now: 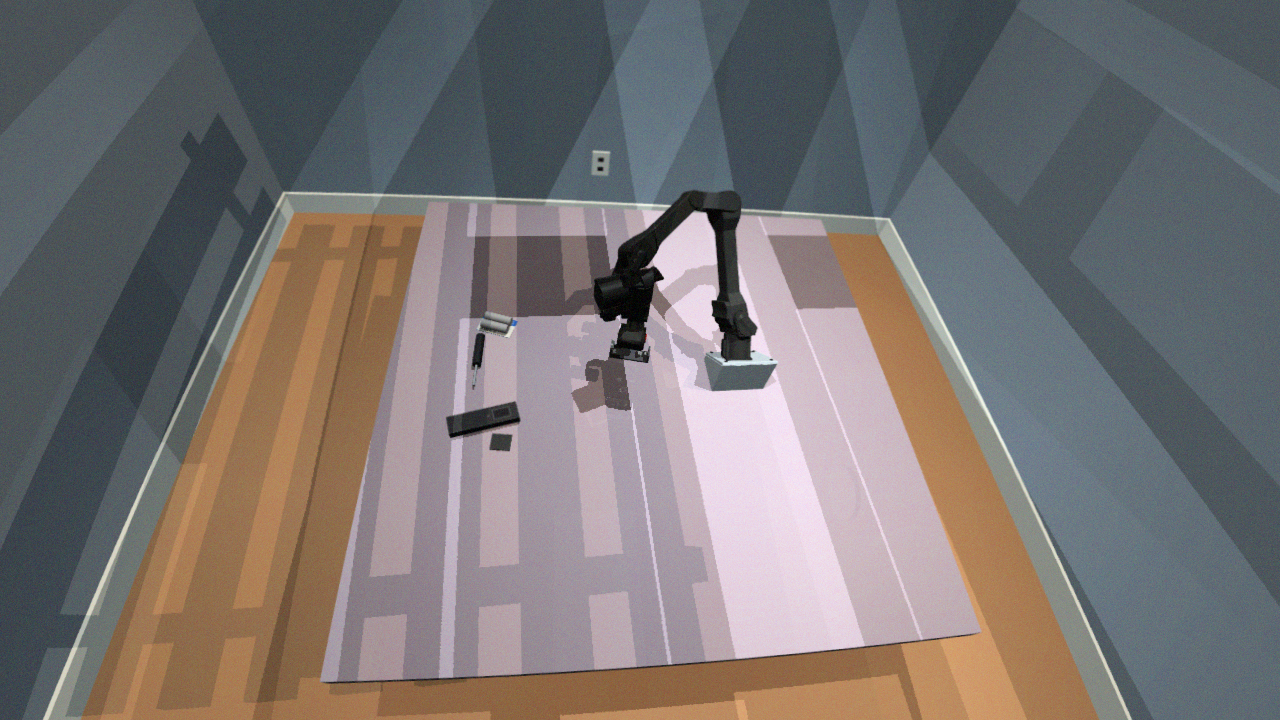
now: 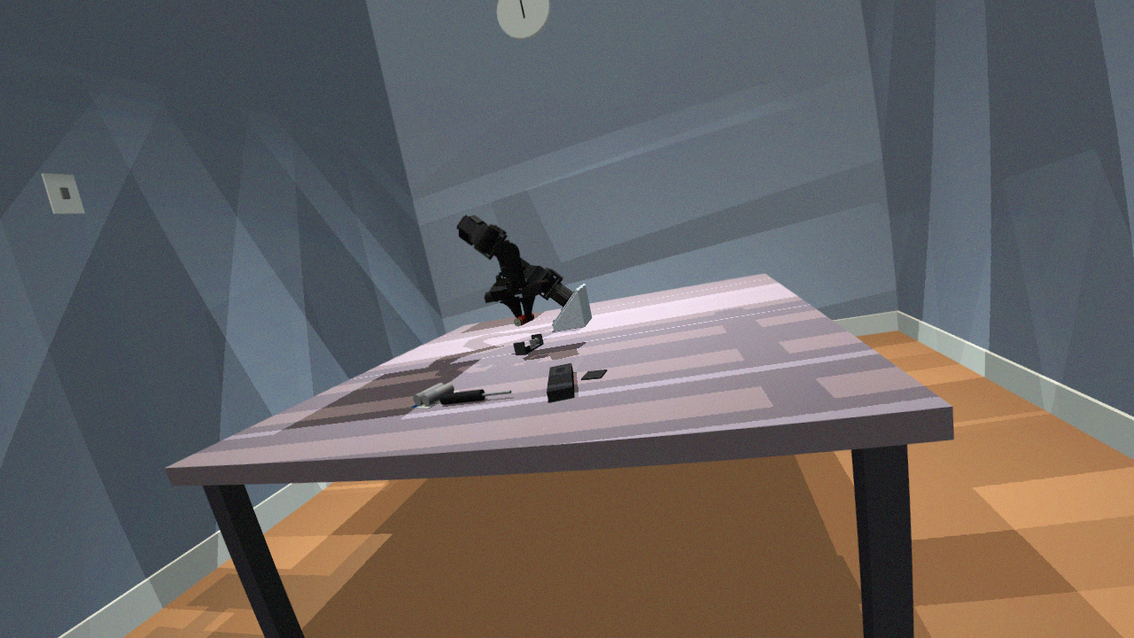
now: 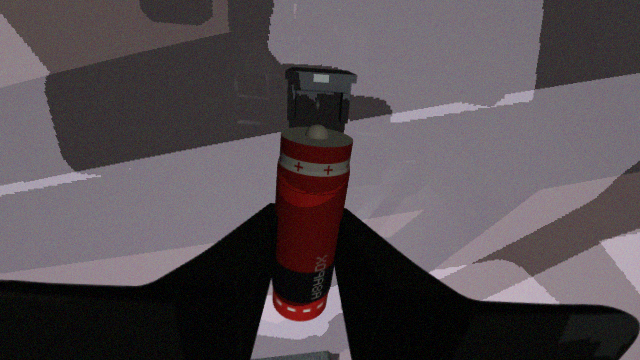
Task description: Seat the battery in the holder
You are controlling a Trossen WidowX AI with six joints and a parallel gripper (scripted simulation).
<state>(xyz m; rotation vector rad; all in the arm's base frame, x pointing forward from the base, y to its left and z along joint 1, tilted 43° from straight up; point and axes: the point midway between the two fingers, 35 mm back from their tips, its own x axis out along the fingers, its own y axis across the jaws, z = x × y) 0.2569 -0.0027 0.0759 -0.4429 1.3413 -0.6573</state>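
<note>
The red battery (image 3: 310, 225) (image 2: 519, 322) is held between the fingers of my gripper (image 3: 307, 216) (image 2: 521, 314), which is shut on it. Its terminal end with plus signs points away, toward the top of the wrist view. The black holder (image 1: 629, 355) (image 2: 520, 349) (image 3: 321, 89) stands below on the table. The exterior view shows a gap between battery and holder. In the wrist view the holder's far end with the lip shows just beyond the terminal, roughly in line with the battery. The near part of the holder and its spring are hidden behind the battery.
Two grey cylinders (image 1: 496, 322) (image 2: 433, 394), a screwdriver (image 1: 478, 350) (image 2: 462, 396), a long black device (image 1: 474, 420) (image 2: 560, 384) and a small dark square (image 1: 500, 442) (image 2: 594, 374) lie on the table. The arm's pale base block (image 1: 740, 372) (image 2: 579, 311) stands beside the holder.
</note>
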